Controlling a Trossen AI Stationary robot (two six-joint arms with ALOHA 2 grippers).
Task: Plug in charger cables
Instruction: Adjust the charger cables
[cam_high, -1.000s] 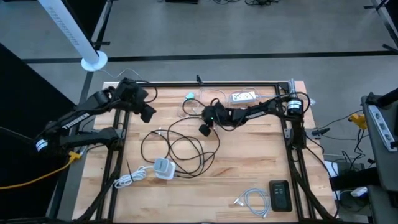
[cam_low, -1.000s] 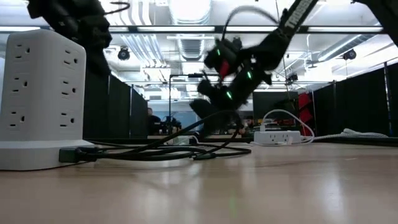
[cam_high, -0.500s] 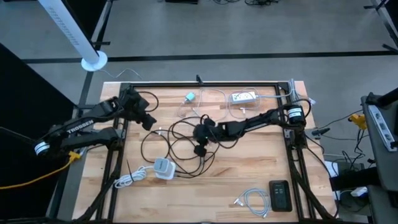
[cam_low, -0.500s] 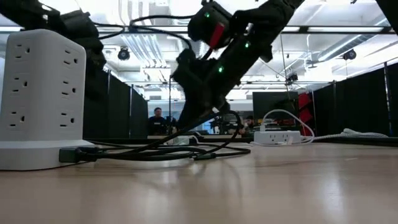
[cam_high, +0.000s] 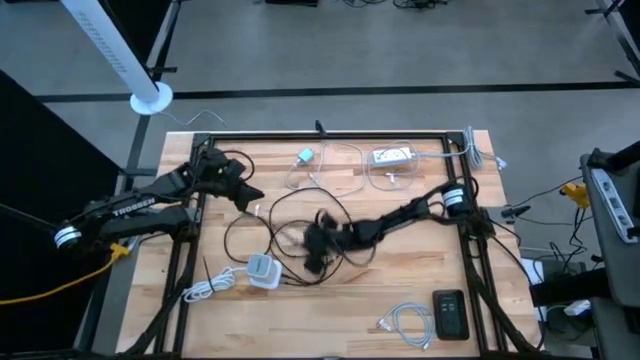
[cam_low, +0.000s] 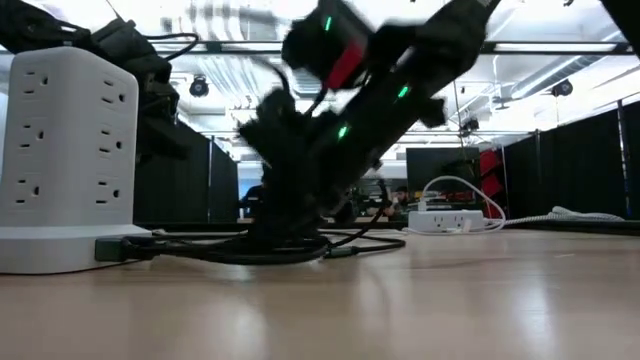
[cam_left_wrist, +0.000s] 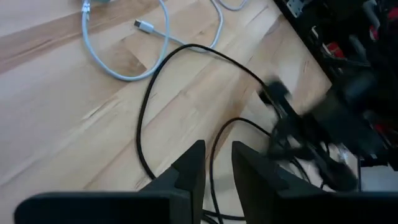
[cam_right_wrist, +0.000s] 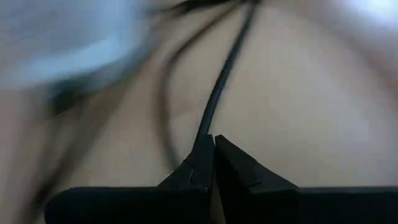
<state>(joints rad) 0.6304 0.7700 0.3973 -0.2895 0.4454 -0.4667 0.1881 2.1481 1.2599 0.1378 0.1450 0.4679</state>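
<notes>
Since the earlier frames the right arm has swept from the far middle of the desk (cam_high: 400, 280) down toward its centre, and the left arm has edged inward.

High view: the right end effector (cam_high: 318, 243) now sits low over the loops of the long black cable (cam_high: 236, 222) at the centre of the desk. The left end effector (cam_high: 243, 190) hovers at about 10 o'clock from it, over the cable's far loop. A white cube adapter (cam_high: 263, 270) lies at 7 o'clock, a coiled white cable (cam_high: 208, 287) beside it, another coil (cam_high: 408, 320) at 5 o'clock next to a black device (cam_high: 450, 314), and a pale cable (cam_high: 340, 165) with a power strip (cam_high: 393, 156) at 12 to 1 o'clock. "TROSSEN" reads on the left arm.

Low view: the right arm, blurred, leans onto the black cable; a white outlet tower (cam_low: 65, 160) stands at 9 o'clock.

Left wrist view: its fingers (cam_left_wrist: 189, 168) stand a little apart, holding nothing.

Right wrist view: its fingers (cam_right_wrist: 202, 165) are pressed together around the black cable.

The cable looks light, limp and prone to tangling; it is probably best gripped on the stiff plug body just behind the tip.
</notes>
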